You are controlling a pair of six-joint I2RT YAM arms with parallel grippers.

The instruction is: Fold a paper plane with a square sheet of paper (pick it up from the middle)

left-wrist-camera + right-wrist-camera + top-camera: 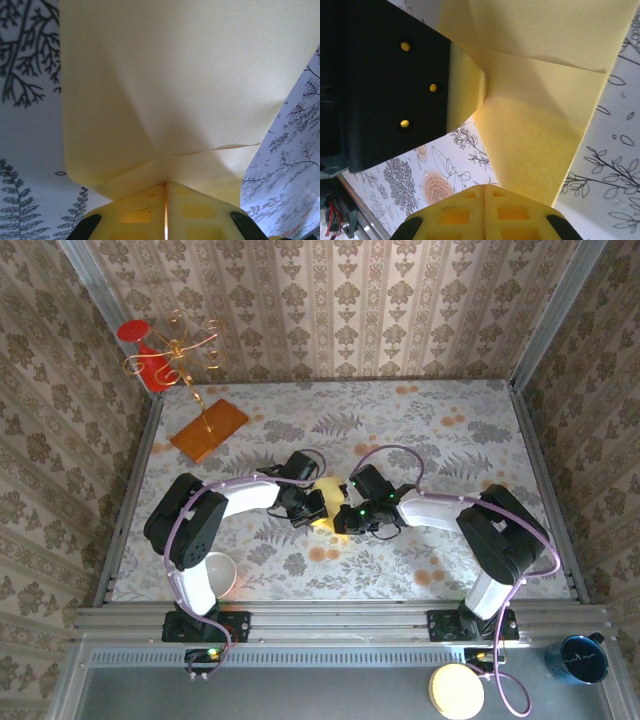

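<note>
The square sheet of paper (328, 487) is thin, matte and pale yellow, creased into flat facets and lifted off the leaf-printed tablecloth (30, 150) between the two arms. The left gripper (166, 186) has its ribbed yellow pads pressed together, nipping the paper partway along its near edge. From there the square sheet of paper (175, 90) fans away from the fingers, reaching past the pads on both sides and broad at the far end. Its fold lines run together at the fingertips, so its long axis leads straight out from them. The right gripper (484, 189) is clenched too, pads meeting in a thin seam. The paper (535, 140) rises beyond and to the right of its tips, its lower edge slipping behind the right-hand pad; whether it is caught there I cannot tell. Up to the left of those fingers, the left gripper's yellow pad (466, 85) touches the sheet's edge.
</note>
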